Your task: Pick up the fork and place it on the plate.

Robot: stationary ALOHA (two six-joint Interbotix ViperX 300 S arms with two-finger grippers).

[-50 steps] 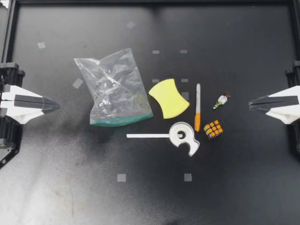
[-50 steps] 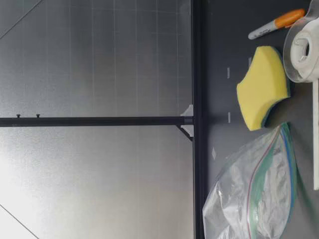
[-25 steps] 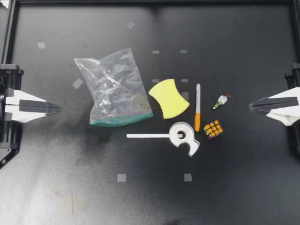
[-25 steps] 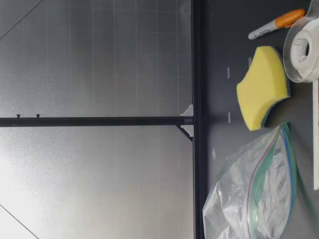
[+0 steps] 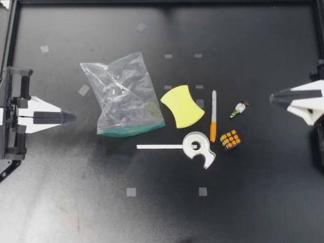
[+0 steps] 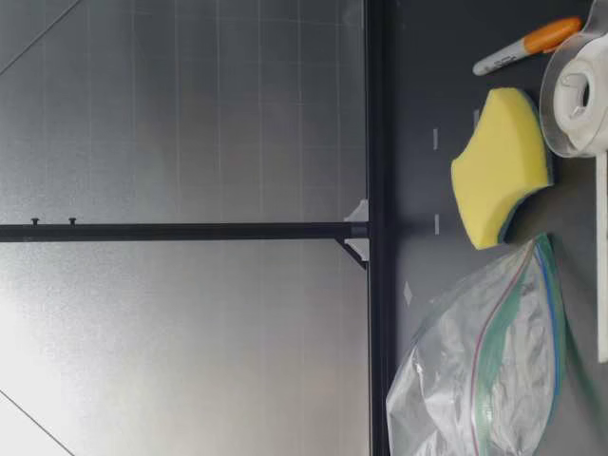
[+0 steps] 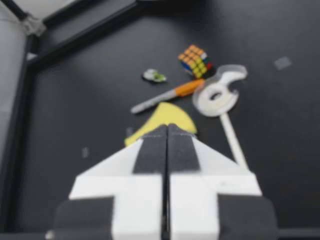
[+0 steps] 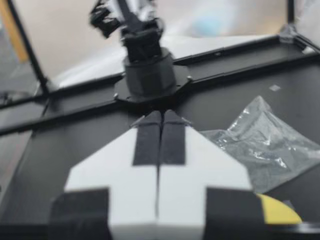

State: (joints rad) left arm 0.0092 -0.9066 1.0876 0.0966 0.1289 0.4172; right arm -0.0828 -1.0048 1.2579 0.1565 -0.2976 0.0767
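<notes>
Top view shows no clear fork or plate on the bench (image 5: 162, 217). The nearest candidate is a slim white stick (image 5: 159, 147) that runs into a white ring-shaped piece (image 5: 198, 147). I cannot tell whether the two are joined. Both lie well ahead of my left gripper (image 5: 71, 117), a little off to one side of its line, past the near corner of a clear zip bag (image 5: 124, 96). My right gripper (image 5: 273, 97) is well apart from them, with a wrapped sweet (image 5: 239, 109), a puzzle cube (image 5: 230, 139) and an orange-capped marker (image 5: 213, 116) lying between. A yellow sponge (image 5: 182, 106) sits just beside the marker.

Both wrist views show the jaws clenched on nothing.

The approach looks not yet begun. To do it well, I would first settle which item counts as the fork. Then I would release the left jaws before descending, turn them crosswise to the stick and close at mid-length. That keeps them clear of the bag's edge and the ring. The stick lies flat, so the fingertips must come almost down to the bench.

No writing is legible on any item.
</notes>
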